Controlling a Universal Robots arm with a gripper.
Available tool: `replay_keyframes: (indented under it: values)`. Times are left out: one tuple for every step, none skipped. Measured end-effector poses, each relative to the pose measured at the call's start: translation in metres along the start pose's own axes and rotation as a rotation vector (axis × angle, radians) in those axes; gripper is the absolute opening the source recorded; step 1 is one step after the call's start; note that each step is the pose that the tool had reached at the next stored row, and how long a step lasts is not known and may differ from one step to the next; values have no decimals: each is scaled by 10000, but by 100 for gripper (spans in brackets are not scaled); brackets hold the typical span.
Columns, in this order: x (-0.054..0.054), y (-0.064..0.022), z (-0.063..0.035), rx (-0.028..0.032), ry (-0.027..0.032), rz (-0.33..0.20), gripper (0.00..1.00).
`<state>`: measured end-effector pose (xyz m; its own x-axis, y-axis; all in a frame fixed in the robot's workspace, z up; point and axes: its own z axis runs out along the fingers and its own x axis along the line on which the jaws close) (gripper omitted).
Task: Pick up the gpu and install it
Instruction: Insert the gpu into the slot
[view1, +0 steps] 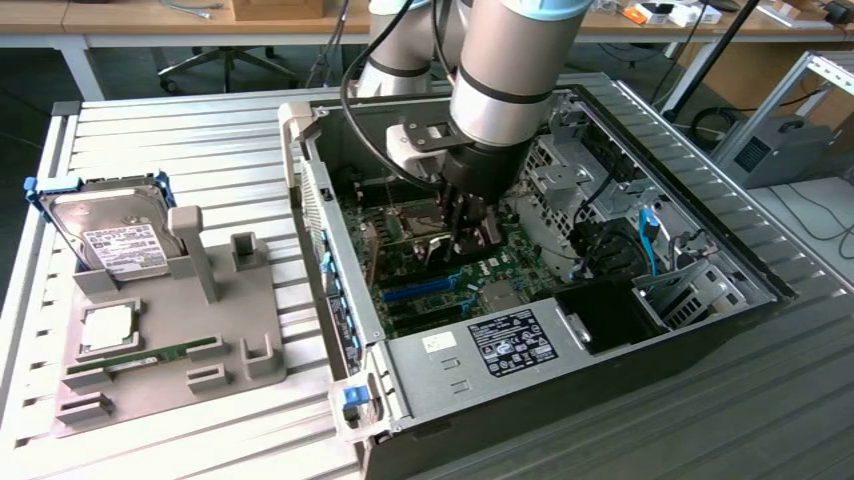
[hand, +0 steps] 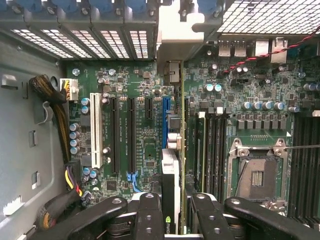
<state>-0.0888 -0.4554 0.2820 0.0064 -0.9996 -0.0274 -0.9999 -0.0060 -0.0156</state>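
Gripper: your gripper (view1: 467, 228) hangs low inside the case (view1: 694, 190), over its board (hand: 135, 80).
Fingers: your fingers (hand: 150, 215) are partly closed, clamped on the gpu's two faces.
Gpu: the gpu (hand: 171, 172) stands on edge inside the case, along the board's blue slot (hand: 164, 115); you cannot tell whether it is seated.
Drive: the drive (view1: 118, 240) sits outside the case, on the exterior view's left.

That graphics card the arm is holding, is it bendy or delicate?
Probably stiff: the gpu stands edge-on and straight in the tool. Likely fragile, with its bare board edge exposed. It is thin, so apt to tip if released.
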Motion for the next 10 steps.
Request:
replay_keyframes:
  values:
    - [0, 1, 0, 0, 0, 2, 27]
    - [-1, 5, 1, 1, -1, 2, 27]
    - [0, 13, 0, 1, 0, 2, 27]
    - [0, 16, 0, 1, 0, 2, 27]
    - [0, 19, 0, 1, -1, 1, 27]
    - [0, 23, 0, 1, -1, 1, 27]
    - [0, 27, 0, 0, -1, 1, 27]
    - [0, 32, 0, 1, -1, 1, 27]
    - [0, 39, 0, 1, 0, 1, 27]
    - [0, 47, -1, 1, 0, 1, 27]
